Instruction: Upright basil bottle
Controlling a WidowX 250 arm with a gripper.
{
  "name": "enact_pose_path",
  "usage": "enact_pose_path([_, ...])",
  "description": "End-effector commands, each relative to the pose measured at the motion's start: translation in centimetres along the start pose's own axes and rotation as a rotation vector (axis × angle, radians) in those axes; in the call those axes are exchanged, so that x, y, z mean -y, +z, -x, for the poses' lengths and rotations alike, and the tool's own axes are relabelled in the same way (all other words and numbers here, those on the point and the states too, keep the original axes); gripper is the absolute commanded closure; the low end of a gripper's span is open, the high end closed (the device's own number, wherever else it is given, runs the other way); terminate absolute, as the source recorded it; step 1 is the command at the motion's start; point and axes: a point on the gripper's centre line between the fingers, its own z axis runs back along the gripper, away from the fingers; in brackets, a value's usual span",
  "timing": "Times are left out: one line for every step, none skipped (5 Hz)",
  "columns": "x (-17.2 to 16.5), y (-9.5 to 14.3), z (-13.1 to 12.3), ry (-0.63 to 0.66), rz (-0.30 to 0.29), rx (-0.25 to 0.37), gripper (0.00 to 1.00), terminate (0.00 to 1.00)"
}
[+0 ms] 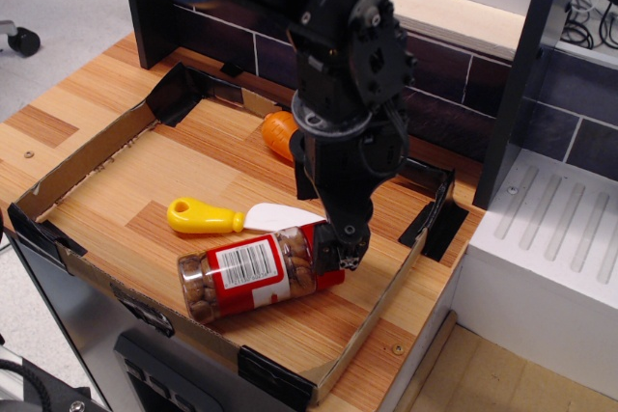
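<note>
Observation.image looks down on a wooden surface [87,94] carrying a shallow cardboard tray [92,156] with black tape at its corners. Nearest the front wall of the tray, the basil bottle [253,274] lies on its side, its clear body with brownish contents toward the left, a red-and-white barcode label around its middle and its red lid toward the right. The black hand [340,250] is down at that lid end, covering part of the lid; whether its jaws are open or clamped on the bottle I cannot tell. Just behind the bottle lies a toy knife [227,217] with a yellow handle and white blade, the blade tip hidden by the arm. Farther back, an orange toy carrot [277,132] shows partly behind the arm, near the dark tiled wall [444,94]
</note>
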Motion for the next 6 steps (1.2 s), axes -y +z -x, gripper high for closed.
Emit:
enact_pose_path([-0.6,-0.7,0.5,0.018,-0.024,-0.011,0.0,0.0])
enact_pose_path([-0.6,-1.5,0.5,0.008,-0.029,-0.026,0.0,0.0])
enact_pose_path([-0.6,-2.3,0.6,0.011,-0.038,-0.04,0.0,0.0])
enact_pose_path([-0.6,-2.9,0.5,0.015,-0.04,-0.048,0.0,0.0])
enact_pose_path([-0.6,-3.2,0.6,0.025,-0.039,-0.054,0.0,0.0])
enact_pose_path([-0.4,-3.3,0.6,0.014,-0.041,-0.051,1.0,0.0])
